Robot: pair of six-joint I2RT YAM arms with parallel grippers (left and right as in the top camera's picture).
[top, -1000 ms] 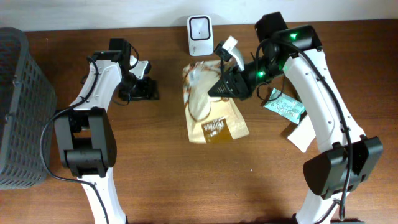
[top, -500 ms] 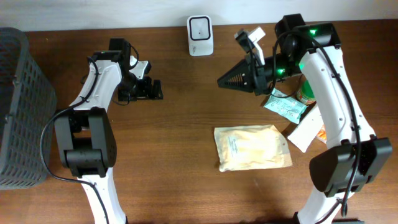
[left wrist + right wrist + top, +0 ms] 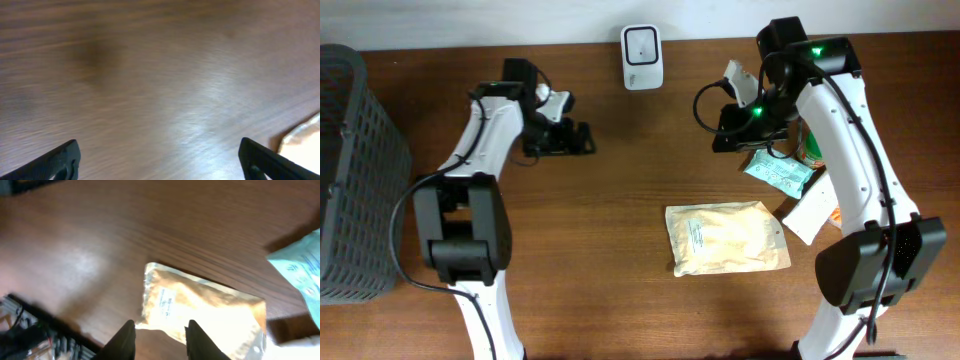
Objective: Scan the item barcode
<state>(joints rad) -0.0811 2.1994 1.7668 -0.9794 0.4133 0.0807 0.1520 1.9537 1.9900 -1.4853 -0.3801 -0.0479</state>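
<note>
The item, a yellow pouch [image 3: 727, 238] with a small printed label, lies flat on the table right of centre; in the right wrist view the pouch [image 3: 210, 305] sits below the fingers. My right gripper [image 3: 728, 135] hangs above the table behind the pouch, and in its own view the right gripper [image 3: 159, 340] is open with only air between the jaws. The white scanner [image 3: 642, 44] stands at the back edge. My left gripper [image 3: 582, 138] is wide open over bare wood, and the left gripper [image 3: 160, 160] holds nothing.
A teal packet [image 3: 778, 172], a white packet [image 3: 807, 215] and a green can [image 3: 810, 148] lie under the right arm. A grey basket [image 3: 350, 170] stands at the left edge. A pale corner of the pouch [image 3: 305, 135] shows in the left wrist view.
The pouch left the right gripper and now lies flat on the table. The right jaws have parted and the wrist has turned downward. The left gripper shifted slightly right.
</note>
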